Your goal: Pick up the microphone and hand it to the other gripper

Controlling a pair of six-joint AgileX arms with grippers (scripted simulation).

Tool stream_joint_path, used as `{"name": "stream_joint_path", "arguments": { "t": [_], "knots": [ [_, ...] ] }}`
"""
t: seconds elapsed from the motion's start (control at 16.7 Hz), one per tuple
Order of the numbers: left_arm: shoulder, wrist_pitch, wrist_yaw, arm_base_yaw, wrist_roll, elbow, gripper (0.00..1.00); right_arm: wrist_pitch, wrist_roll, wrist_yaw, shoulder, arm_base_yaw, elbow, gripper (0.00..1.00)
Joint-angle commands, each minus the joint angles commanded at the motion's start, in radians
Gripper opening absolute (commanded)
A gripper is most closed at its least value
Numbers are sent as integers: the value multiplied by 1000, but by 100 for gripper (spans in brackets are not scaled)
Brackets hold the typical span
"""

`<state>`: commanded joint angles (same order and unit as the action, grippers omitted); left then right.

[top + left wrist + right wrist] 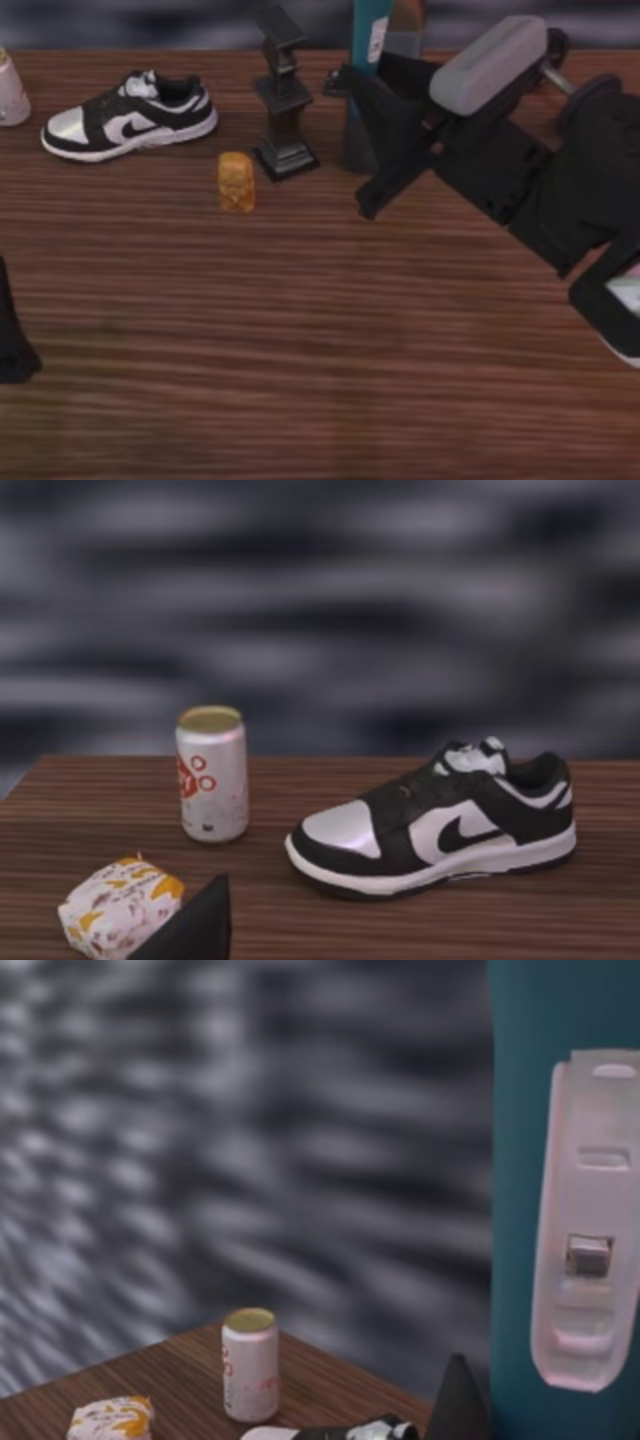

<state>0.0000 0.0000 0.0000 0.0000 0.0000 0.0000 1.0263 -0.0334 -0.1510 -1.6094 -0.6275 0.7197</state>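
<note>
The right gripper (372, 150), up at one o'clock on the bench (300, 330), is at the microphone's teal handle, the microphone upright and standing on the table; the left gripper (15, 340) waits parked at nine o'clock, its fingers unreadable

The microphone (372, 30), teal-handled with a white strip, stands upright at the table's far edge, right of centre.

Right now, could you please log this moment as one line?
right claw: at microphone, top view's upper right | grasp: unclear | left arm: parked at left edge
</note>
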Motion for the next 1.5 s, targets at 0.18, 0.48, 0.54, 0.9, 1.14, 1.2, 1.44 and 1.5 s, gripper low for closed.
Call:
{"name": "stream_joint_path", "arguments": {
  "t": [0.18,0.48,0.54,0.9,1.14,1.2,1.44,1.5],
  "knots": [
    [35,17,30,-15,3,28,100,0,0,0,0,0,0,0],
    [296,118,199,-91,26,199,100,0,0,0,0,0,0,0],
    [372,145,243,-111,33,245,100,0,0,0,0,0,0,0],
    [866,317,521,-233,79,532,100,0,0,0,0,0,0,0],
    [1123,404,665,-297,100,679,100,0,0,0,0,0,0,0],
    [1165,419,690,-308,103,704,100,0,0,0,0,0,0,0],
    [1230,442,729,-326,107,744,100,0,0,0,0,0,0,0],
    [1230,442,729,-326,107,744,100,0,0,0,0,0,0,0]
  ]
}}
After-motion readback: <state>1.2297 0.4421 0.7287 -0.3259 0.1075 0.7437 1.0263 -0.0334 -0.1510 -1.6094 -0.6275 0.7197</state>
